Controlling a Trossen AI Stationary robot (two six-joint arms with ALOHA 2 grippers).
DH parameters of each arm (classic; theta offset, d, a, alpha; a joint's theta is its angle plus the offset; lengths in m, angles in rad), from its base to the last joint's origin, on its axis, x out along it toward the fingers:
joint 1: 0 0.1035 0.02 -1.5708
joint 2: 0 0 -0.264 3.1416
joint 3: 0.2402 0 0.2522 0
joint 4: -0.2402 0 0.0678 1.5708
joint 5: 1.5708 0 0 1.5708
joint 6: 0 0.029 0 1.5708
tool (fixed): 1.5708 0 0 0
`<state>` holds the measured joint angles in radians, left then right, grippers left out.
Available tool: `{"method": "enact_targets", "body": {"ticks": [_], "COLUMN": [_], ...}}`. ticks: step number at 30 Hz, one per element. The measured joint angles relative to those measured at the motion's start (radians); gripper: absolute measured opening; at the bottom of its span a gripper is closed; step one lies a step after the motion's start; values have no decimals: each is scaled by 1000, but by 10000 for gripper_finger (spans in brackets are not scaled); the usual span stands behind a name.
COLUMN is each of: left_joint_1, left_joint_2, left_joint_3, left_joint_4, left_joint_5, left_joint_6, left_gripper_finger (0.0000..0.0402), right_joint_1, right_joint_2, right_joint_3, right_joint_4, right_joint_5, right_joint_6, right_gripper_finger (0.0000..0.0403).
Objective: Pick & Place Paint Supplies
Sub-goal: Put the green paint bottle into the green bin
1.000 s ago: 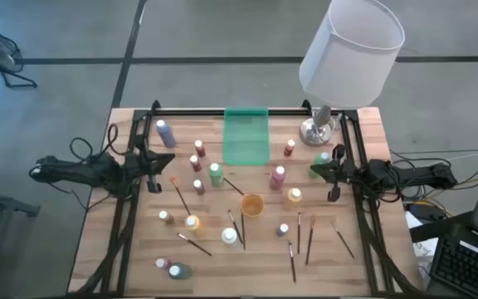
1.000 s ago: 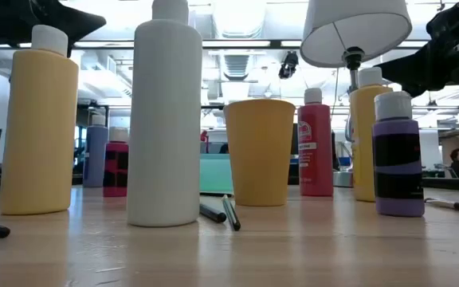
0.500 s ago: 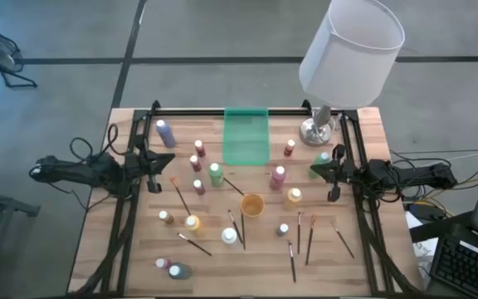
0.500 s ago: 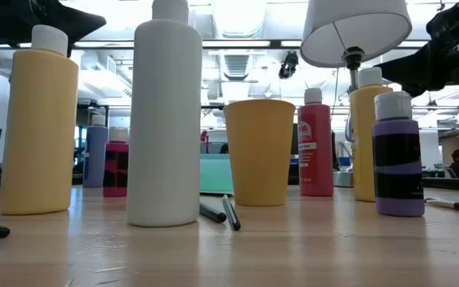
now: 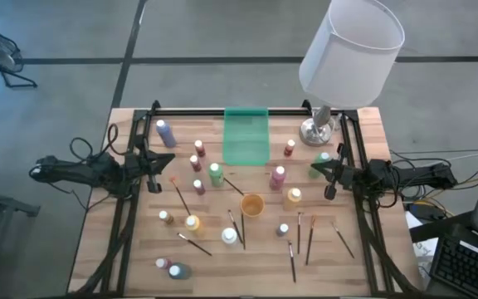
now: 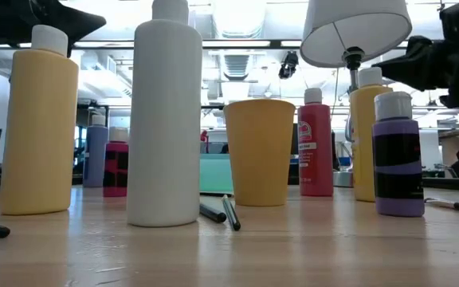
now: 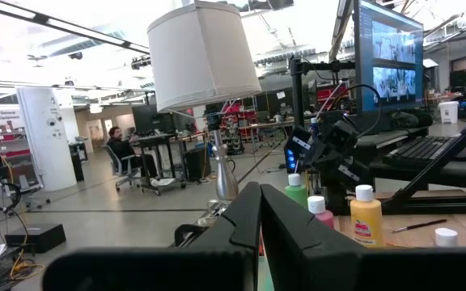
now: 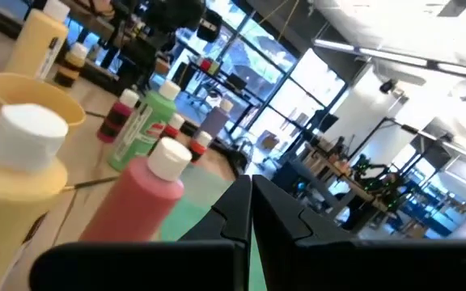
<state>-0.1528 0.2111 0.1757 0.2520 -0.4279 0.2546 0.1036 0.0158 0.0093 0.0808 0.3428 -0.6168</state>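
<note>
Many small paint bottles stand upright on their bases across the wooden table, among them a purple one (image 5: 165,133), a green one (image 5: 215,174), a pink one (image 5: 278,177) and a yellow one (image 5: 294,196). Thin dark-handled paintbrushes (image 5: 181,198) (image 5: 292,261) lie flat between them. My left gripper (image 5: 154,173) (image 7: 257,212) hovers shut at the table's left side, above the table. My right gripper (image 5: 329,178) (image 8: 247,204) hovers shut at the right side, close to the pink bottle (image 8: 140,206) and the yellow bottle (image 8: 14,178). Neither gripper holds anything.
A translucent green tray (image 5: 246,135) lies at the far middle. An orange-yellow cup (image 5: 251,204) stands near the centre. A lamp with a white shade (image 5: 351,48) and a metal base (image 5: 318,130) occupies the far right corner. Black frame rails (image 5: 123,224) run along both sides.
My right gripper has rolled about the line it points along, staying in place and shut. Bottles, brushes and my left arm have kept still.
</note>
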Motion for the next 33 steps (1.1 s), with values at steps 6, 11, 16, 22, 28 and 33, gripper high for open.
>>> {"method": "enact_targets", "body": {"ticks": [6, 11, 16, 22, 28, 33], "left_joint_1": [0, 0, 0, 0, 0, 0], "left_joint_2": [0, 0, 0, 0, 0, 0], "left_joint_3": [0, 0, 0, 0, 0, 0], "left_joint_4": [0, 0, 0, 0, 0, 0], "left_joint_5": [0, 0, 0, 0, 0, 0], "left_joint_6": [0, 0, 0, 0, 0, 0], "left_gripper_finger": [16, 16, 16, 16, 16, 16], "right_joint_1": [0, 1, 1, 1, 1, 1], "right_joint_2": [0, 0, 1, 1, 21, 96], "right_joint_3": [1, 1, 1, 1, 122, 284], "right_joint_4": [160, 214, 273, 292, -5, -295], "right_joint_5": [0, 0, -6, -6, 5, 8], "right_joint_6": [225, 436, 497, 699, 755, 858], "right_gripper_finger": [8, 8, 8, 8, 14, 44]}}
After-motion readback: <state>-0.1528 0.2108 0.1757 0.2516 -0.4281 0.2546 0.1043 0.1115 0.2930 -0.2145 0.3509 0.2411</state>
